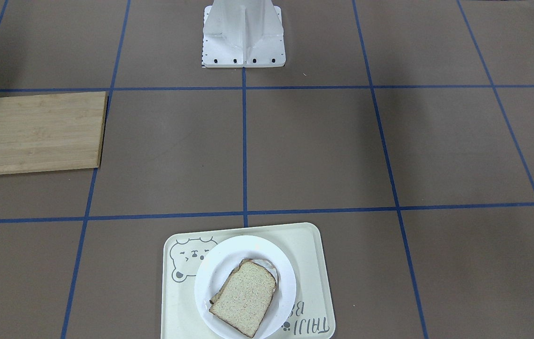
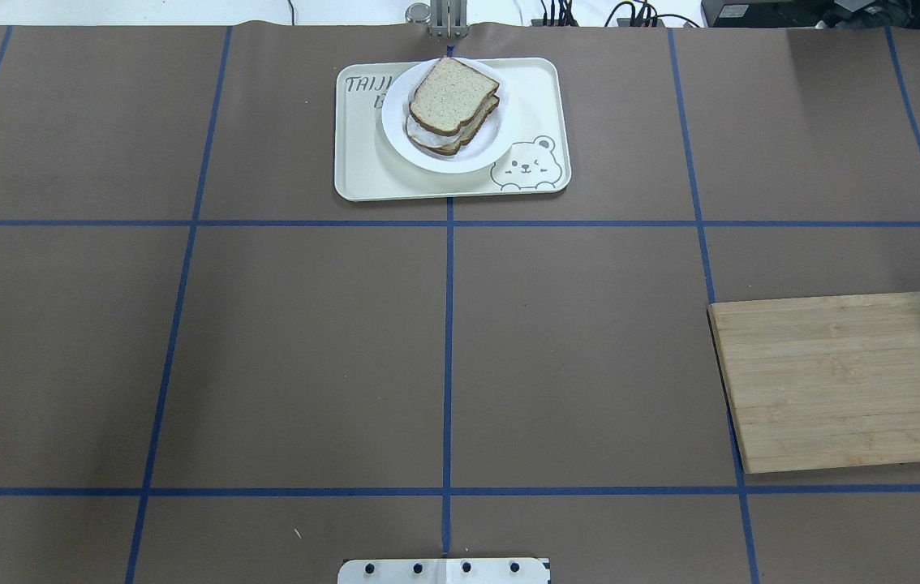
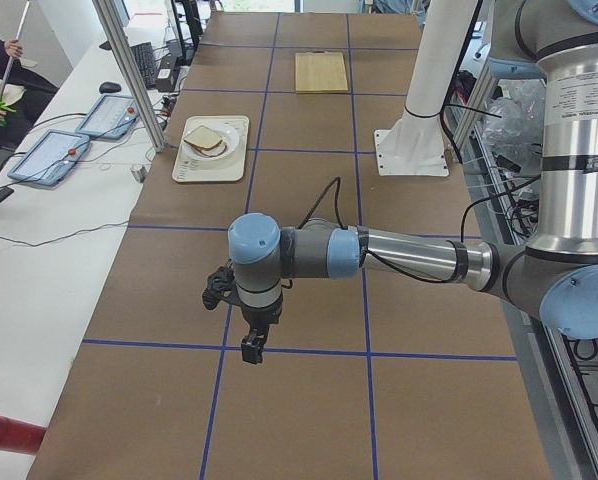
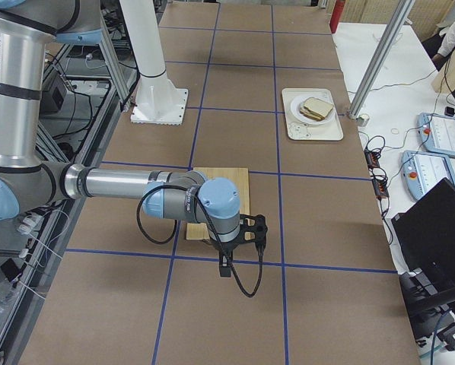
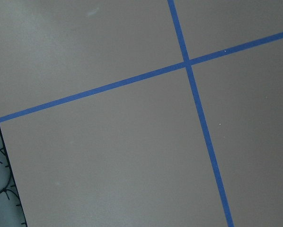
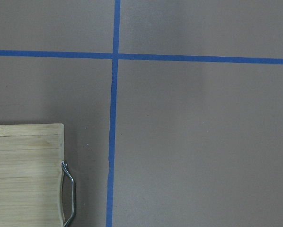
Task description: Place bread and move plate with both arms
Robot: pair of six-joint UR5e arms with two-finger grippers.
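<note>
Blue-taped brown bench [image 2: 306, 349], bread [image 2: 453, 93] stacked on white plate [image 2: 480, 156], on bear tray [image 2: 363, 166] at far edge (white desk [image 3: 49, 230] beyond), wooden board [image 2: 833, 381] aside, left hand [image 3: 251, 345] and right hand [image 4: 226, 266] hovering over bench, openness cannot be told.

The table [image 2: 306, 349] I work over is wrapped in dull brown paper, crossed by blue tape lines [image 2: 448, 357] into large squares and evenly lit, with only soft shadows. Along the table's long edge opposite me runs a white desk [image 3: 39, 270], with slanted aluminium posts [image 3: 131, 75] rising where desk and table meet. On that desk, beside the table, lie two pale blue-edged control tablets [image 3: 54, 158], loose cables and an open black laptop [image 4: 440, 236].
</note>
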